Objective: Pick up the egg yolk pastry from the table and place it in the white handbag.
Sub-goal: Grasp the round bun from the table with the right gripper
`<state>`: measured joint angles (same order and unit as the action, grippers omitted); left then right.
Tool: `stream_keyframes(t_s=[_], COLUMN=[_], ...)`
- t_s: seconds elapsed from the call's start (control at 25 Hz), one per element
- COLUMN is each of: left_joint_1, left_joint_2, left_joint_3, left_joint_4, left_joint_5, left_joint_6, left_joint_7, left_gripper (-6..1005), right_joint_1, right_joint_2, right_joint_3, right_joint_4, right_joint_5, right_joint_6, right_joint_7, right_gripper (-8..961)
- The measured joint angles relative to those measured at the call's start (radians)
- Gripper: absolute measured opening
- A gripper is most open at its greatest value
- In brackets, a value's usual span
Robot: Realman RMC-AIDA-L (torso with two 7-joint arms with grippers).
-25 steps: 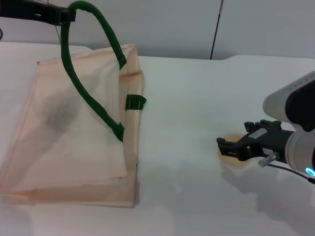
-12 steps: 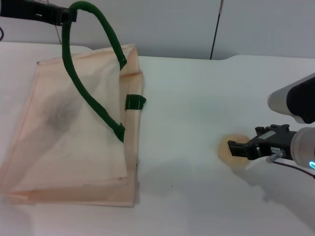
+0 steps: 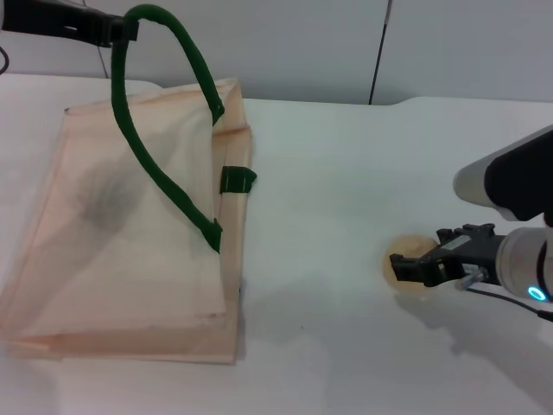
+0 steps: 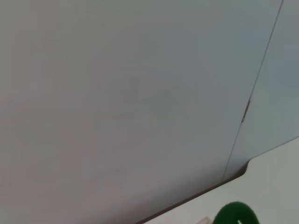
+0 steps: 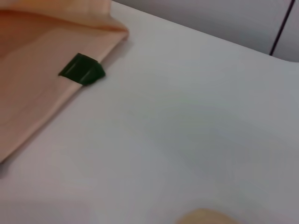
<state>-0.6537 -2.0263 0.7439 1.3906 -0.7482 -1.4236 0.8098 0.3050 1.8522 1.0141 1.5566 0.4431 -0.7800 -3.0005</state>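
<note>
White surface against a pale grey wall

The surface (image 3: 328, 199) is matte white and evenly lit, with soft shadows; its far edge steps back near the right. Behind it stands a plain grey wall (image 3: 285, 43) of flat panels, split by a thin dark vertical seam (image 3: 378, 52). The left wrist view shows the same seam, bearing a small metal fitting (image 4: 245, 111).

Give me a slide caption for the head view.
Right gripper at egg yolk pastry; left gripper lifts green handbag handle.
</note>
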Motion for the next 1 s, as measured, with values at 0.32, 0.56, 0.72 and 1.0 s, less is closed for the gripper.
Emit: stream_keyframes(t_s=[0.32, 0.56, 0.72, 1.0], left_joint_1=[0.002, 0.002, 0.004, 0.005], left_joint_2=[-0.001, -0.001, -0.003, -0.003], left_joint_3=[0.0, 0.0, 0.0, 0.0], left_joint_4=[0.023, 0.028, 0.062, 0.072], left_joint_5=[-0.005, -0.007, -0.01, -0.01], left_joint_6=[-0.002, -0.006, -0.026, -0.034], left_joint_7=[0.0, -0.001, -0.003, -0.01], left_gripper=[119, 119, 119, 119], right_joint_1=[0.024, 0.045, 0.056, 0.068], right_joint_2=[0.014, 0.027, 0.036, 0.04], right_joint_3=[-0.015, -0.023, -0.025, -0.028], right_joint_4=[-0.065, -0.127, -0.168, -0.182], right_joint_5=[0.0, 0.0, 0.001, 0.0], right_joint_6=[0.029, 0.056, 0.071, 0.074], right_joint_7=[0.0, 0.0, 0.0, 0.0], right_gripper=[816, 818, 819, 812])
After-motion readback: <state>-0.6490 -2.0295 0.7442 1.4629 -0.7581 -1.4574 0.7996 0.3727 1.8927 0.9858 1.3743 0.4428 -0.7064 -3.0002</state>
